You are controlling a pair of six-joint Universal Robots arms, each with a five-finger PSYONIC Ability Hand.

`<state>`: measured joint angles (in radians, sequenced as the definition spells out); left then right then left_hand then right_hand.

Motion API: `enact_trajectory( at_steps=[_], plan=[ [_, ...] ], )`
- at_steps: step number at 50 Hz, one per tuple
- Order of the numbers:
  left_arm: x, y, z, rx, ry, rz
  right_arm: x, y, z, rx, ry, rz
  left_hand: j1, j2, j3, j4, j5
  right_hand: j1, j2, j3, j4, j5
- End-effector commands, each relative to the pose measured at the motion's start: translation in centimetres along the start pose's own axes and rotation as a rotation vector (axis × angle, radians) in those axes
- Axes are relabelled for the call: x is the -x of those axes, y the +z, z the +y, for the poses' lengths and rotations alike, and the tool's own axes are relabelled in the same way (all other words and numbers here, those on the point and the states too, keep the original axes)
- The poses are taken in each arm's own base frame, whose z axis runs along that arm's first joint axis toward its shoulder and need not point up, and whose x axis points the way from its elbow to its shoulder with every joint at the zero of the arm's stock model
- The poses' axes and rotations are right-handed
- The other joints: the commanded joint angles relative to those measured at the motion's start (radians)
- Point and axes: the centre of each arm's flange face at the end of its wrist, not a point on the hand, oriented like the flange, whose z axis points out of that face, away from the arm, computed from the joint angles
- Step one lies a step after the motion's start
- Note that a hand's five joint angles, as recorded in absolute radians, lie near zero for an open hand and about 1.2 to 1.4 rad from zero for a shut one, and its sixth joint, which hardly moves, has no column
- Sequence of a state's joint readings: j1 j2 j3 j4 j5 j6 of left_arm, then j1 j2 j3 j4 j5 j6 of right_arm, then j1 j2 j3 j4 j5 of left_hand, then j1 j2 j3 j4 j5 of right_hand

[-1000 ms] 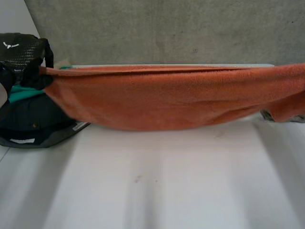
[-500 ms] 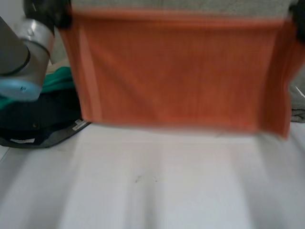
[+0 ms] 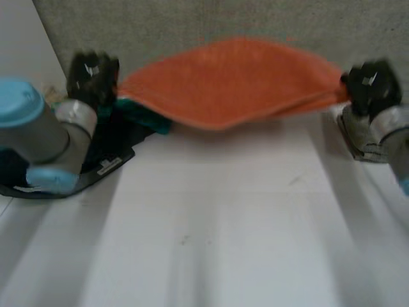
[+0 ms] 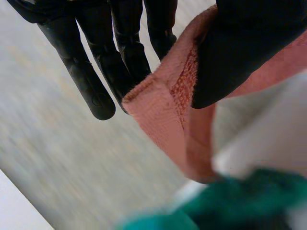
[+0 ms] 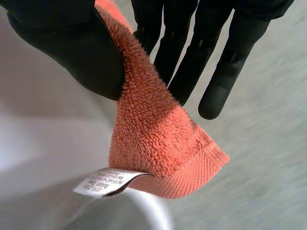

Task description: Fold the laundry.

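Orange towel (image 3: 230, 83): hanging btw left hand (image 3: 92, 77) & right hand (image 3: 370, 83), fingers pinching its corners; shallow pinches prob. risking slip, dropping it crooked.

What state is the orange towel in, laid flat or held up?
Held up: the orange towel hangs between the left hand and the right hand, each pinching a corner between thumb and fingers.

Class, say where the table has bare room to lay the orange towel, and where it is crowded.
The white table is bare across its middle and near side, below the orange towel held between the left hand and right hand. Crowded: the left side, with the dark pile and green cloth.
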<state>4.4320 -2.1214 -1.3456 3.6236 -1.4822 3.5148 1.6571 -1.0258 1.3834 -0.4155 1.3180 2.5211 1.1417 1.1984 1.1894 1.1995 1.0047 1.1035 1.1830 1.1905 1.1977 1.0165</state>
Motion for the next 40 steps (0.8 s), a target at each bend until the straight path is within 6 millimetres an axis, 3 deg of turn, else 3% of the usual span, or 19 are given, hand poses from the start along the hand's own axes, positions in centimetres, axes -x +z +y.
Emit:
enact_trajectory(
  at_steps=[1, 2, 3, 5, 10, 14, 25, 33, 37, 39, 40],
  plan=[
    [-2.3, -5.2, 4.2, 0.205, -0.013, 0.088, 3.5, -4.0, 4.1, 0.216, 0.051, -0.152, 0.255, 0.198, 0.207, 0.197, 0.217, 0.293, 0.213, 0.206, 0.199, 0.205],
    [-2.3, -5.7, 4.2, 0.213, -0.014, 0.092, 3.6, -4.3, 4.4, 0.238, 0.055, -0.163, 0.255, 0.198, 0.207, 0.197, 0.217, 0.293, 0.213, 0.206, 0.199, 0.205],
    [-2.3, -6.6, 4.1, 0.226, -0.015, 0.097, 3.4, -4.8, 5.1, 0.277, 0.071, -0.174, 0.255, 0.198, 0.207, 0.197, 0.217, 0.087, 0.008, 0.000, -0.007, 0.000],
    [-2.3, -7.0, 3.9, 0.225, -0.015, 0.096, 2.8, -5.1, 5.5, 0.305, 0.084, -0.177, 0.255, 0.198, 0.207, 0.197, 0.217, -0.075, -0.155, -0.162, -0.170, -0.163],
    [-2.2, -7.8, 2.9, 0.208, -0.016, 0.109, -0.4, -5.9, 3.1, 0.341, 0.132, -0.220, 0.255, 0.198, 0.207, 0.197, 0.217, -0.389, -0.469, -0.477, -0.484, -0.477],
    [-1.9, -7.8, 2.3, 0.185, -0.017, 0.120, -1.7, -5.6, 2.5, 0.416, 0.209, -0.272, 0.255, 0.198, 0.207, 0.197, 0.217, -0.478, -0.558, -0.565, -0.572, -0.566],
    [-1.7, -7.6, 1.7, 0.166, -0.016, 0.122, -2.7, -3.5, 4.5, 0.539, 0.307, -0.310, 0.255, 0.198, 0.207, 0.197, 0.217, -0.493, -0.572, -0.580, -0.587, -0.581],
    [-1.9, -7.7, 1.6, 0.165, -0.018, 0.127, -1.9, -3.2, 5.6, 0.564, 0.303, -0.319, 0.255, 0.198, 0.207, 0.197, 0.217, -0.431, -0.511, -0.518, -0.526, -0.519],
    [-1.9, -7.7, 1.7, 0.168, -0.018, 0.128, -1.4, -3.0, 6.3, 0.587, 0.291, -0.318, 0.255, 0.198, 0.207, 0.197, 0.217, -0.183, -0.262, -0.270, -0.277, -0.270],
    [-1.9, -7.7, 1.7, 0.169, -0.018, 0.128, -1.5, -3.0, 6.4, 0.591, 0.283, -0.312, 0.255, 0.198, 0.207, 0.197, 0.217, -0.185, -0.264, -0.272, -0.279, -0.272],
    [-1.9, -7.7, 1.7, 0.169, -0.018, 0.128, -1.5, -3.0, 6.4, 0.601, 0.279, -0.307, 0.255, 0.198, 0.207, 0.197, 0.217, -0.304, -0.383, -0.391, -0.398, -0.391]
  ],
)
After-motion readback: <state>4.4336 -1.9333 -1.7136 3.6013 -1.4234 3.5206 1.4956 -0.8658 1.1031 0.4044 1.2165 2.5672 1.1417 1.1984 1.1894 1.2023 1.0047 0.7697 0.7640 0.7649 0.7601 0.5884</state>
